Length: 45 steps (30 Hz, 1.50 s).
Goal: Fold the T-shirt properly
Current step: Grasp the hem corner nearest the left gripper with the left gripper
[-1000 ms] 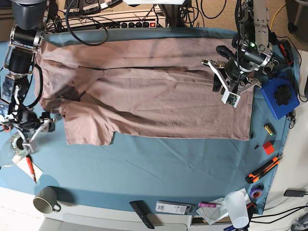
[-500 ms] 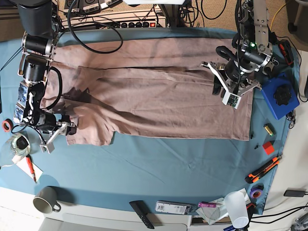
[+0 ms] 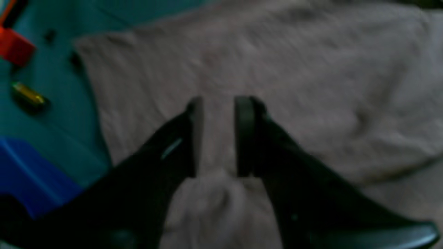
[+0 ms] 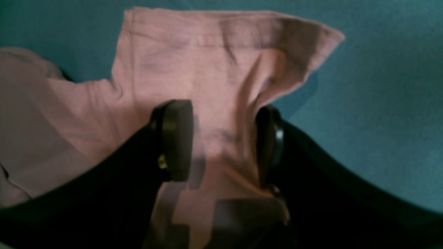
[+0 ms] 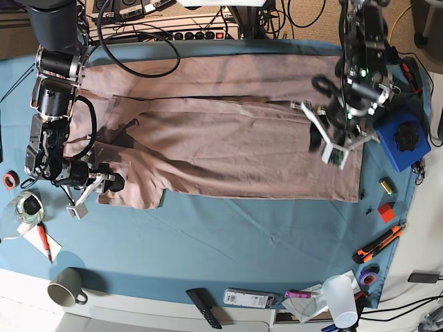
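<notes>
The mauve T-shirt (image 5: pixel 228 138) lies spread flat across the teal table cloth (image 5: pixel 228 235), with a sleeve at the lower left. My right gripper (image 5: pixel 104 185) is above that sleeve. In the right wrist view the right gripper (image 4: pixel 223 145) is open, with its pads (image 4: pixel 176 145) on either side of the wrinkled sleeve (image 4: pixel 207 52). My left gripper (image 5: pixel 333 149) is over the shirt's right end. In the left wrist view the left gripper (image 3: pixel 219 135) shows a narrow gap between its fingers (image 3: pixel 244 135), well above the cloth of the shirt (image 3: pixel 311 69).
A blue box (image 5: pixel 405 138) stands right of the shirt. A red block (image 5: pixel 385 212), an orange knife (image 5: pixel 379 243) and a plastic cup (image 5: pixel 340 294) lie at the right front. A mug (image 5: pixel 66 287) and a remote (image 5: pixel 204 308) sit at the front. Cables and a power strip (image 5: pixel 201 33) run along the back.
My right gripper has moved from the table's left edge rightward to above the lower-left sleeve. My left gripper has shifted slightly toward the front and turned a little.
</notes>
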Motion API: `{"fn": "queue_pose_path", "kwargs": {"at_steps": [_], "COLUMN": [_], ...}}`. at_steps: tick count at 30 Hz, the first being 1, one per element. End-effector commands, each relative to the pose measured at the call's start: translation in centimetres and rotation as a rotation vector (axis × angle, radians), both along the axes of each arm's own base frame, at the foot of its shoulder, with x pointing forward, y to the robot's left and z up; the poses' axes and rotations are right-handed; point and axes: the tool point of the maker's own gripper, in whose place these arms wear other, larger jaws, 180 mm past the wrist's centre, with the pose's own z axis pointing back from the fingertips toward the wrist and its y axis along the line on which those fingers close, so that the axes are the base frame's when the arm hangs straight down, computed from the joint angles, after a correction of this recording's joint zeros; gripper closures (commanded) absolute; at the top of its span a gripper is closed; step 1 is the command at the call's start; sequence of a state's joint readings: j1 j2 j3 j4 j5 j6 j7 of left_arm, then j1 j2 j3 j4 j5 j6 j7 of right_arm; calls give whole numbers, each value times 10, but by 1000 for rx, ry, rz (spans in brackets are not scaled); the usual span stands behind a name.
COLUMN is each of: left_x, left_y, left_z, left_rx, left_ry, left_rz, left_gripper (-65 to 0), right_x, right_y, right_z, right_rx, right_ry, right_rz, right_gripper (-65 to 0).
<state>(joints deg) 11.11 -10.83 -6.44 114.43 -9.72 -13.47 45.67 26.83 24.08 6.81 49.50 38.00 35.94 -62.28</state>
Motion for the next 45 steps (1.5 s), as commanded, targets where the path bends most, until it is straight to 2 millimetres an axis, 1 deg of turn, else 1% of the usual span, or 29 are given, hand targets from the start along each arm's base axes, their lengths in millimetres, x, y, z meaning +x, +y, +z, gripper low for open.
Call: {"fn": "queue_pose_path", "kwargs": {"at_steps": [1, 3, 4, 7, 11, 14, 17, 21, 23, 26, 28, 30, 33, 37, 39, 42, 45], "left_x": [11, 26, 35, 62, 89, 103, 112, 121, 124, 119, 114, 109, 109, 108, 105, 101, 102], "left_y": [1, 5, 8, 20, 39, 61, 79, 99, 105, 110, 109, 106, 97, 95, 94, 85, 79], "left_z": [8, 4, 3, 2, -6, -14, -16, -8, -10, -29, -43, -51, -55, -60, -65, -69, -68], "left_rx": [-7, -7, -6, 42, 113, 176, 222, 252, 251, 227, 217, 191, 127, 106, 98, 74, 37], "left_ry": [-37, -36, -37, -32, 29, 91, 140, 136, 149, 214, 261, 298, 310, 318, 339, 364, 365], "left_rz": [2, 11, 16, 41, 90, 174, 223, 248, 255, 257, 247, 246, 233, 232, 229, 184, 171], "left_gripper": [-227, -278, -291, -293, -292, -293, -293, -292, -292, -292, -292, -292, -289, -250, -248, -246, -204], "right_x": [0, -1, -1, -1, -2, -3, -3, -4, -4, -4, -4, -4, -5, -5, -5, -5, -5], "right_y": [-11, -12, -12, -12, -13, -13, -13, -13, -13, -13, -13, -13, -13, -13, -13, -13, -13], "right_z": [3, 2, 2, 2, 1, 1, 0, 0, 0, 0, 0, 0, -1, -1, -1, -1, -1], "right_rx": [-51, -59, -59, -59, -66, -67, -66, -67, -68, -68, -67, -68, -68, -68, -69, -69, -69], "right_ry": [21, 23, 24, 24, 29, 33, 36, 39, 41, 42, 41, 42, 45, 47, 49, 49, 49], "right_rz": [2, 3, 3, 3, 5, 7, 8, 9, 9, 10, 10, 10, 11, 12, 13, 13, 13], "right_gripper": [-286, -286, -286, -286, -286, -286, -286, -286, -286, -286, -286, -286, -286, -286, -286, -286, -285]}}
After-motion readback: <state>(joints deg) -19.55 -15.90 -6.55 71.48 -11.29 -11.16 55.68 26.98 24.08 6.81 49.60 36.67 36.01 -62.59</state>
